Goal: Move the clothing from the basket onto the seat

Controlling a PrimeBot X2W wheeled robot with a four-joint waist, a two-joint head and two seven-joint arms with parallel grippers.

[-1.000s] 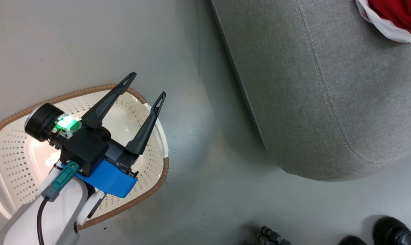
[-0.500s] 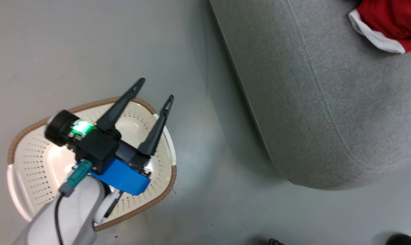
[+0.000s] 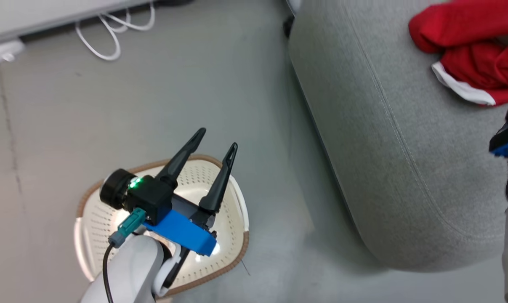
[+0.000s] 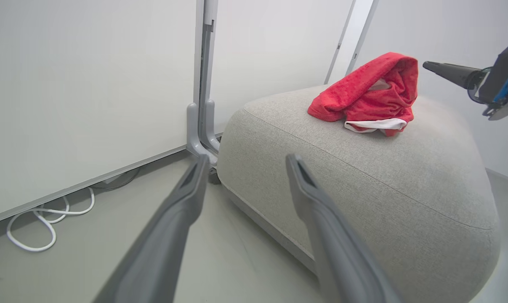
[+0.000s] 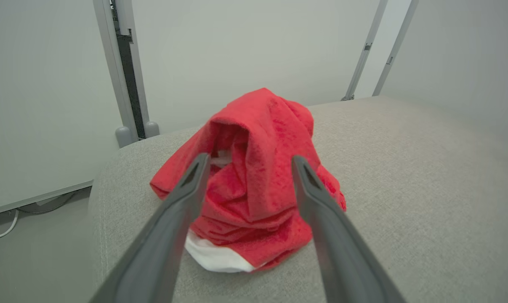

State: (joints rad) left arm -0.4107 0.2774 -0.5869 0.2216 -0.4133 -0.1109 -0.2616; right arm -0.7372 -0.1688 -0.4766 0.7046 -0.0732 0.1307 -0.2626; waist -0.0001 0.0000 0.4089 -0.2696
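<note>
The clothing [image 3: 468, 54] is a crumpled bright red heap with white trim, lying on top of the seat [image 3: 405, 147], a large light grey upholstered sofa. Seen along the right wrist view, the clothing [image 5: 258, 189] lies beyond my open right gripper [image 5: 250, 159], with nothing between the fingers. In the left wrist view that right gripper [image 4: 468, 75] hangs beside the clothing [image 4: 371, 92], apart from it. My left gripper [image 3: 218, 139] stands open over the basket [image 3: 85, 202], a cream perforated tub with a brown rim. No red fabric shows in the part of its inside that my arm leaves uncovered.
White cables [image 3: 110, 38] and a white power strip [image 3: 1, 50] lie on the grey floor by the wall. A grey panel post [image 4: 203, 84] stands behind the seat's corner. Open floor [image 3: 275, 235] separates the basket from the seat.
The head camera has tilted up and back, bringing the wall cables and more of the clothing into view. My right arm has come in at the right edge. Both grippers have stayed open.
</note>
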